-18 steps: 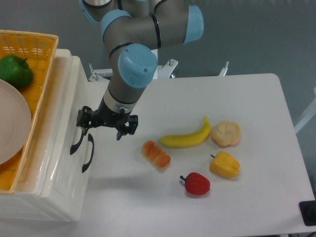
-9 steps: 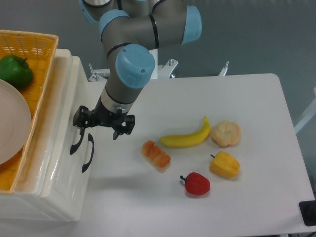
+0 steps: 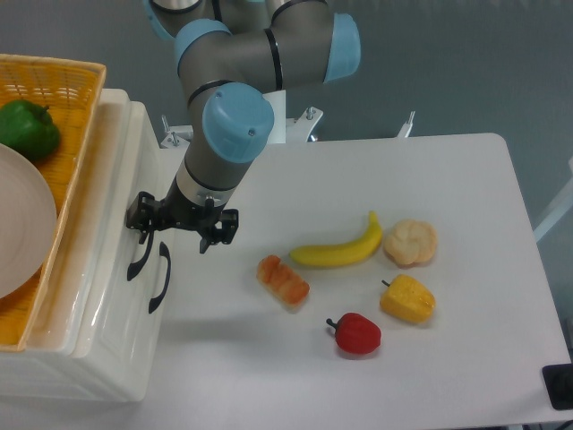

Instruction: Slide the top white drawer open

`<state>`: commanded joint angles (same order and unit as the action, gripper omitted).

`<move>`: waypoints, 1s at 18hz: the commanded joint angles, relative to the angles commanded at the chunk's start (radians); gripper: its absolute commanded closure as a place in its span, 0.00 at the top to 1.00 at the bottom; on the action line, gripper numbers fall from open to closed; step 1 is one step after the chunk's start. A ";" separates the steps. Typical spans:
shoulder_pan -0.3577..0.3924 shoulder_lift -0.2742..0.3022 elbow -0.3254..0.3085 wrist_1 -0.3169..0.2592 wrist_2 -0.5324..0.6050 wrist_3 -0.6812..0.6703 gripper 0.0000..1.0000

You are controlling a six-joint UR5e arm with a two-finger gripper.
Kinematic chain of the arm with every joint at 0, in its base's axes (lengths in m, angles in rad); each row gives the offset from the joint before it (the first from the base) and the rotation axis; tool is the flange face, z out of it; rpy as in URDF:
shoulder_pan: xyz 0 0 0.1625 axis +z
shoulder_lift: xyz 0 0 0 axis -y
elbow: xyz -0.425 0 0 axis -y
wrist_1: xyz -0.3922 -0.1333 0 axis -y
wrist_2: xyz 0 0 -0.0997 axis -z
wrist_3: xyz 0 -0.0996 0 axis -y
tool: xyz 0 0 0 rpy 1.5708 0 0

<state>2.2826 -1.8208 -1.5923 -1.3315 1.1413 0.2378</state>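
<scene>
White table [image 3: 466, 179] with the cabinet [image 3: 98, 358] on the left, its top drawer [image 3: 112, 170] shut, and the gripper [image 3: 175, 224] spread wide just above that drawer's black handle [image 3: 139, 257], probably lining up to hook it.

I see bright, even overhead light, sharp focus, no blur. Soft shadows lie under the arm [image 3: 224, 116] on the white table [image 3: 430, 179]. The cabinet [image 3: 98, 296] front has glossy glare streaks. No edge distortion I can tell.
</scene>
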 joint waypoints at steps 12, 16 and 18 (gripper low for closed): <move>-0.008 -0.003 -0.005 0.002 0.006 0.002 1.00; -0.009 -0.011 -0.005 0.002 0.006 0.002 1.00; -0.009 -0.011 -0.005 0.002 0.006 0.002 1.00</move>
<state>2.2734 -1.8316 -1.5969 -1.3300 1.1474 0.2393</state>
